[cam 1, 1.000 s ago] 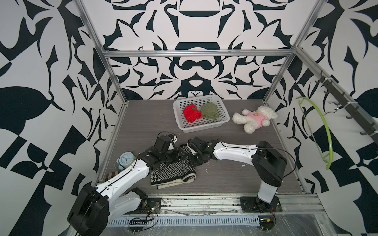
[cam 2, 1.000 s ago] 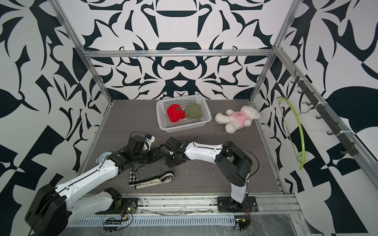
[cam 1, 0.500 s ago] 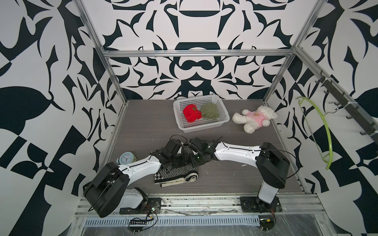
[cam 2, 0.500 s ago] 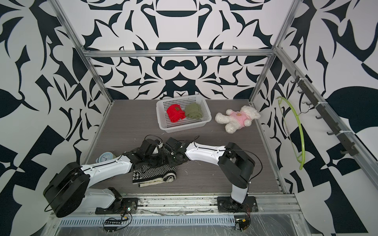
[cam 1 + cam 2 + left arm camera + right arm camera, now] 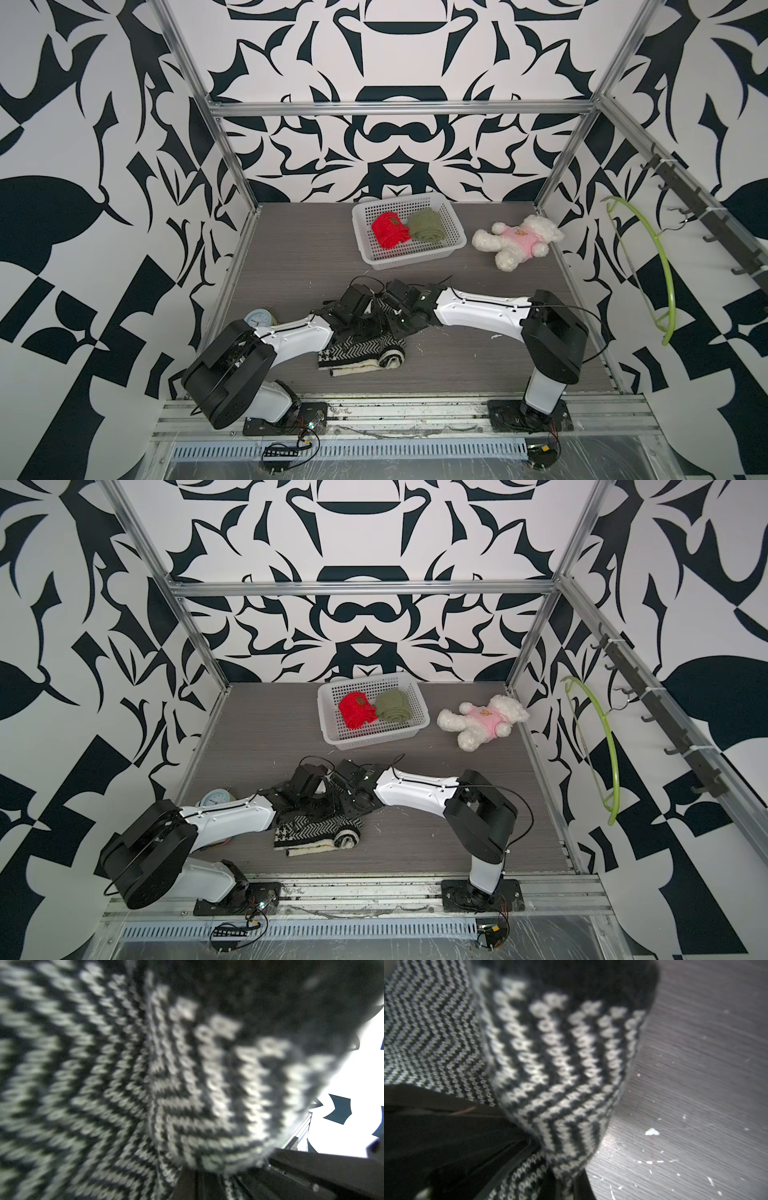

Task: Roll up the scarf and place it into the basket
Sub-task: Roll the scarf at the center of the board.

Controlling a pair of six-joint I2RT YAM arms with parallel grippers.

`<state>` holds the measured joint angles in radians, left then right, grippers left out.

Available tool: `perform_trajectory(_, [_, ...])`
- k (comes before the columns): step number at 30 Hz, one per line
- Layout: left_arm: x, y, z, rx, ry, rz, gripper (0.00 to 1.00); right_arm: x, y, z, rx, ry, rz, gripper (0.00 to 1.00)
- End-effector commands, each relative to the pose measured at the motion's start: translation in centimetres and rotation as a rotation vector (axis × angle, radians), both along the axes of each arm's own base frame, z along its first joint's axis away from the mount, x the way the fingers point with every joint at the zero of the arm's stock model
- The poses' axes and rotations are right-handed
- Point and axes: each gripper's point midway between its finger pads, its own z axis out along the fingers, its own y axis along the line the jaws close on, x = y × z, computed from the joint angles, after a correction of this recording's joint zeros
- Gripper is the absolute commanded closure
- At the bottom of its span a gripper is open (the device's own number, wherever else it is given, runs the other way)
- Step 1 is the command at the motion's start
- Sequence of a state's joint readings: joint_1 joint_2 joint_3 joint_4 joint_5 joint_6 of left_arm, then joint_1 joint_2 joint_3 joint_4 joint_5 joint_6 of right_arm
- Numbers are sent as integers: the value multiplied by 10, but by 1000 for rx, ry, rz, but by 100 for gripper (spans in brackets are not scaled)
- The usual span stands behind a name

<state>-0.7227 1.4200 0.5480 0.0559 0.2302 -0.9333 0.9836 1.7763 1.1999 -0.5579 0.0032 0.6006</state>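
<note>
The scarf [image 5: 365, 349] lies partly rolled near the tabletop's front edge, well apart from the basket [image 5: 360, 232] at the back edge. The left gripper [image 5: 366, 322] is clenched on its fold. Whether the right gripper [image 5: 392, 326], at the same fold, is grasping or released I cannot tell.

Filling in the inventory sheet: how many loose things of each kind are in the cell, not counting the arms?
Scarves: 3 (black-and-white scarf, red scarf, green scarf)
Basket: 1
Plush bear: 1
Clock: 1
Hanger: 1
Total: 7
</note>
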Motion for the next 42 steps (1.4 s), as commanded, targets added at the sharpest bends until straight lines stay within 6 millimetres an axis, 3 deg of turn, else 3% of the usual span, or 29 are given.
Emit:
perform_trajectory(1, [-29,64,-55,243,128,103,100,11,-14,43,-23,-97,-15,81])
perform_trajectory(10, [-39,84,-61,258,128,128,100,27,-31,38,-53,-103,-53,67])
perform_trajectory(13, [-41,87,-63,259,127,128,100,29,-27,26,-47,-63,-36,60])
perform_trajectory(21, [-39,89,-68,248,98,129,100,16,12,2,98,57,50,59])
perform_trajectory(34, [-42,97,-74,233,54,155,100,-4,63,-4,484,170,98,58])
perform_trajectory(42, [-42,97,-75,221,47,154,100,-7,80,-4,694,186,82,57])
